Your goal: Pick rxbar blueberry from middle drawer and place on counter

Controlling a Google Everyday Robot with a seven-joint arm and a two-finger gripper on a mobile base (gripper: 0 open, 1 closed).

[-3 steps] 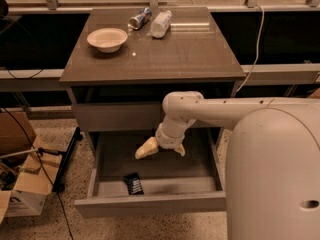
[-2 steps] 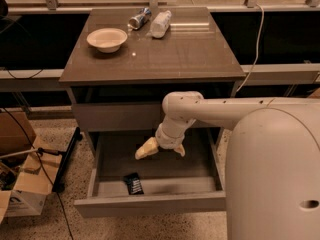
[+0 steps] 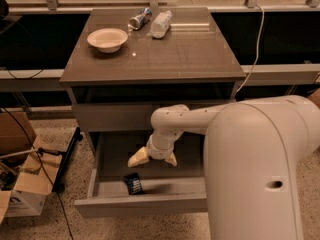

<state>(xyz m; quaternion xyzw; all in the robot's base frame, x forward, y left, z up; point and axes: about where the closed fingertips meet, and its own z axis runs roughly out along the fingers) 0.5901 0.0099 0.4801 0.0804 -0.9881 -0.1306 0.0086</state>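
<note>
Fingers (image 3: 138, 159) of the gripper (image 3: 155, 160): spread apart, pinching nothing. Gripper positioned inside the pulled-out middle drawer (image 3: 140, 205), above its floor, about midway between back and front panel. Rxbar blueberry (image 3: 133, 183) lying flat on the drawer floor, close behind the front panel, left of centre, clear of both fingers. Table (image 3: 165, 54) directly above the drawer, carrying a pale bowl (image 3: 107, 39) over the drawer's left side, and a can (image 3: 139, 19) and a clear bottle (image 3: 161, 24) on their sides toward the far edge. Cardboard box (image 3: 20, 194) on the ground left of the drawer.
</note>
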